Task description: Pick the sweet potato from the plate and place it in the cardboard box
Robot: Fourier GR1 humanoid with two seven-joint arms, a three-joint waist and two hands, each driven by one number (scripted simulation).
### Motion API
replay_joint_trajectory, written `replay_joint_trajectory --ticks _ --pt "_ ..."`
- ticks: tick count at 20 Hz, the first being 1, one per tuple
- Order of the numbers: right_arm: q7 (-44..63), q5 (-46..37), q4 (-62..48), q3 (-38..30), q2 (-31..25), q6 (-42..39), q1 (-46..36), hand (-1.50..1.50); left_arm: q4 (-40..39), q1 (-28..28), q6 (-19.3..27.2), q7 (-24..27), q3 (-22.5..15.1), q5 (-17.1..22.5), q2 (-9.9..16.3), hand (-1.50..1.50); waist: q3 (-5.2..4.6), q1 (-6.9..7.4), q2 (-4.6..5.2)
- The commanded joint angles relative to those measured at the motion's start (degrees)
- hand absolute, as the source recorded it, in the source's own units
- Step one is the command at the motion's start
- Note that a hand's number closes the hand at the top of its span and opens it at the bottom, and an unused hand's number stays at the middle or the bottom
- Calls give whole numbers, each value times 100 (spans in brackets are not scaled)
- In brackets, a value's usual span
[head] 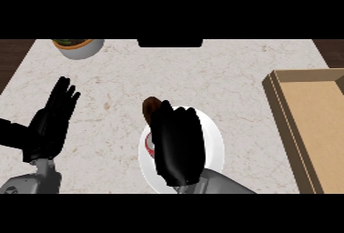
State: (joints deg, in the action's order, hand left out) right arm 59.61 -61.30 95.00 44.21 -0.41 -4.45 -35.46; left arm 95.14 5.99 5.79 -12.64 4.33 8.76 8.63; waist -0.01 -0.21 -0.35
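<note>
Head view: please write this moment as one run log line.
right hand over plate | sweet potato at fingertips | left hand resting | cardboard box right

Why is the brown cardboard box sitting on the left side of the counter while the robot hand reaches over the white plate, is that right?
Not quite. The brown cardboard box sits on the right side of the pale marble counter, not the left, as the head view shows. The rest holds: the right robot hand does reach over the round white plate, next to the dark brown sweet potato.
</note>
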Motion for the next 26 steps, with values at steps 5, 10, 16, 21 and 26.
replay_joint_trajectory --ticks 5,10,16,21,26 --pt "885 -1020 1221 -1016 -233 -137 8 150 10 -224 24 213 -79 -73 -149 0 0 -93 -12" --pt "721 -1153 1783 -1861 -518 -535 204 150 96 -145 25 58 73 4 -38 0 1 -67 6" --pt "288 -700 1672 -3014 -746 -937 235 150 148 -290 -84 151 -136 -103 -113 0 1 15 23" --pt "-546 -624 1296 -3793 -1333 -481 487 150 -185 114 -156 59 193 100 42 0 1 20 40" --pt "-1270 -328 1070 -4589 -2092 -482 995 150 24 10 37 -50 35 -100 -94 0 2 6 38"
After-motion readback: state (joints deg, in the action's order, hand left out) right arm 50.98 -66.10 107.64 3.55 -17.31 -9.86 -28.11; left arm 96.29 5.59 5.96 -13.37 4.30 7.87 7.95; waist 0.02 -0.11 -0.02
